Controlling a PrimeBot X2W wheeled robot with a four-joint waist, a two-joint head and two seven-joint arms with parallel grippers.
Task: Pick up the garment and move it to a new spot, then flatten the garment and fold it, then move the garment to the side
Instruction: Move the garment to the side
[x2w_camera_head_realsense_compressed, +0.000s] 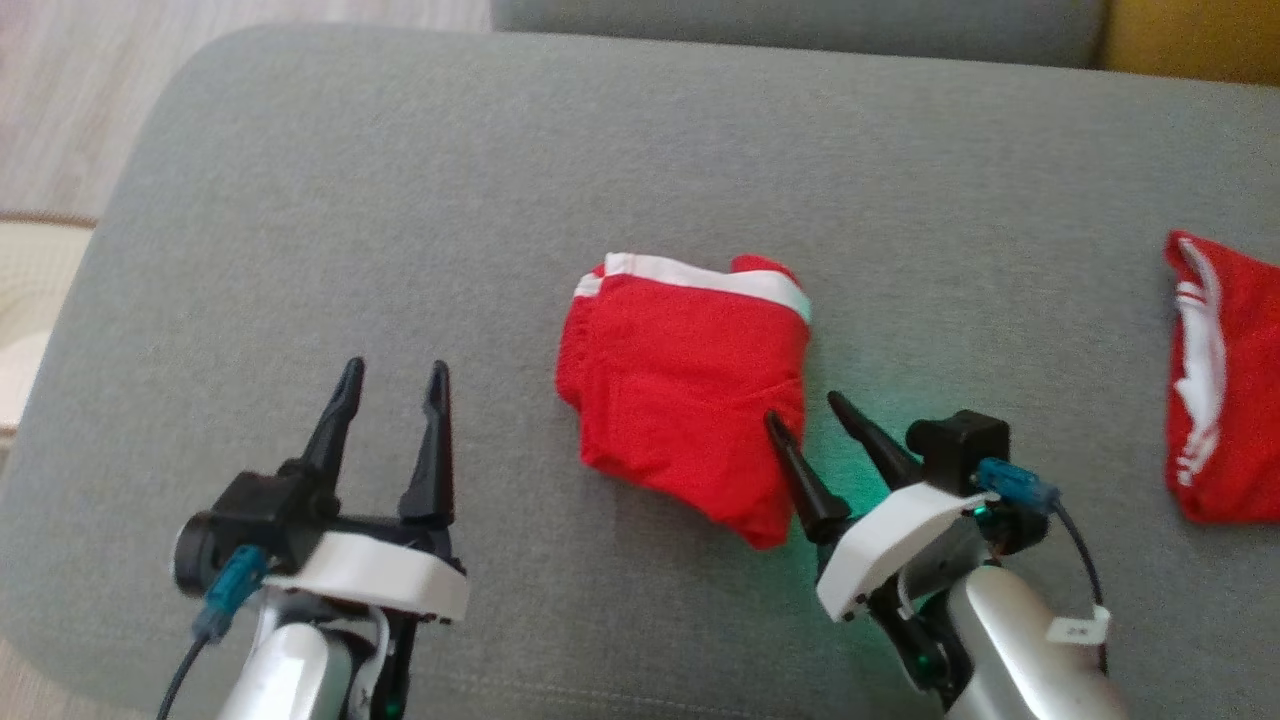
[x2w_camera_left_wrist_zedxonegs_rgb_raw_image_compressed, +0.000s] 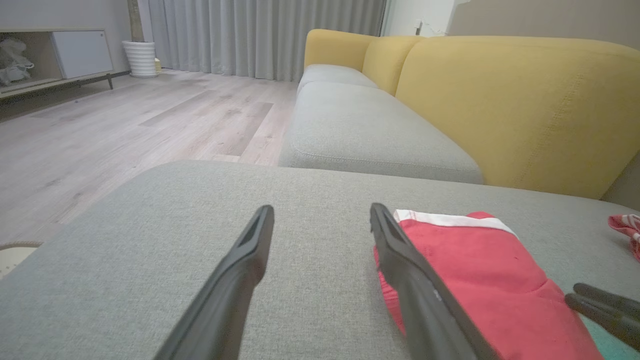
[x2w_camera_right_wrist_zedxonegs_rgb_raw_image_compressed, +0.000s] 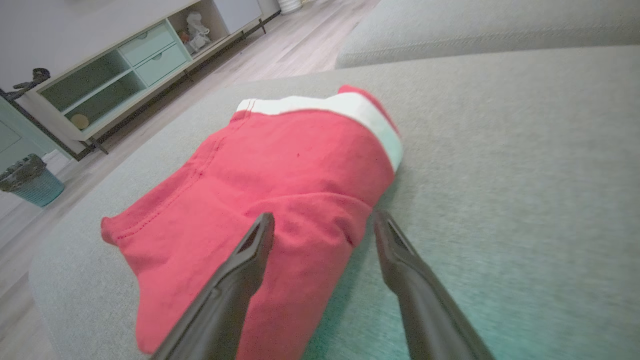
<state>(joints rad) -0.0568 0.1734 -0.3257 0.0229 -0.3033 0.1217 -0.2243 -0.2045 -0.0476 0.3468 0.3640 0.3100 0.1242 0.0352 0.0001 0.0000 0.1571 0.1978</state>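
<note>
A red garment with a white waistband lies folded in the middle of the grey cushion. It also appears as the red garment to the right in the left wrist view and as the red garment ahead in the right wrist view. My right gripper is open at the garment's near right edge, one finger over the cloth and the other over bare cushion, nothing pinched. My left gripper stands open over bare cushion to the garment's left.
A second red and white cloth lies at the cushion's right edge. Yellow sofa backs rise behind the seat. The cushion's left edge drops to a wooden floor, with a low cabinet and a bin beyond.
</note>
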